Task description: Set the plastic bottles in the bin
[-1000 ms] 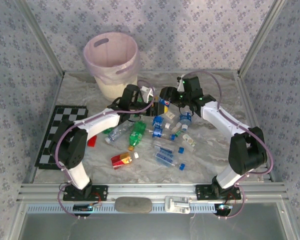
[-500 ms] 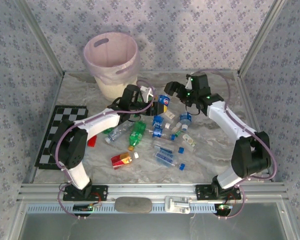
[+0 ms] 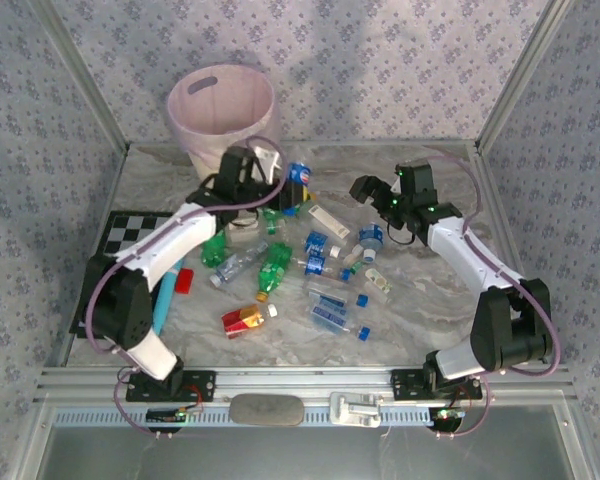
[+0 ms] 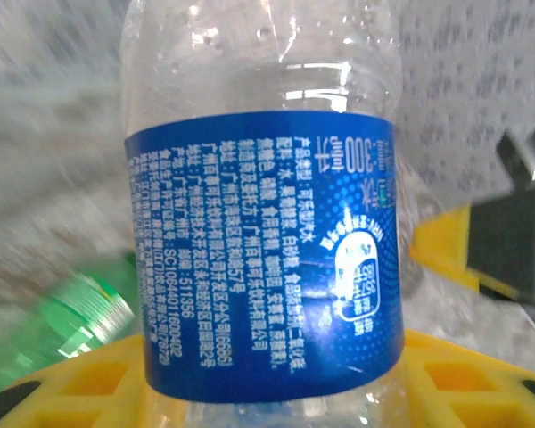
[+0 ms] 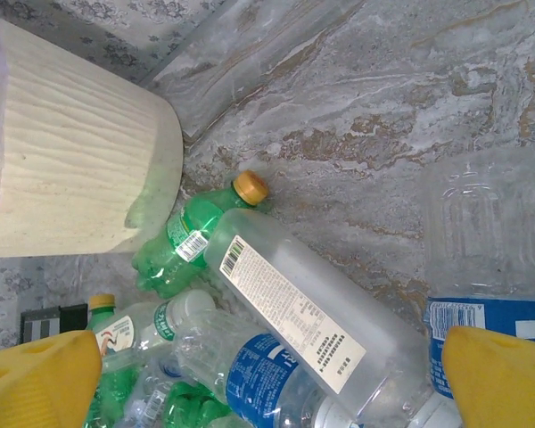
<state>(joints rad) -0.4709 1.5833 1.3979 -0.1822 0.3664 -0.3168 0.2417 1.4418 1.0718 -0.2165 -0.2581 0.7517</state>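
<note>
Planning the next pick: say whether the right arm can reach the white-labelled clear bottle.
Probably yes: the right arm's fingers stand open and empty, and the white-labelled bottle lies uncovered ahead of them.

Yellow jaws clamp clear blue-labelled bottle (image 4: 263, 267) — green bottle (image 4: 67, 316) behind

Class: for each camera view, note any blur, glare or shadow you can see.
Left wrist: background streaked with blur, clear bottle sharp with glare spots. Right wrist: sharp, evenly lit. Top external: soft shadows on the wall behind the bin.
</note>
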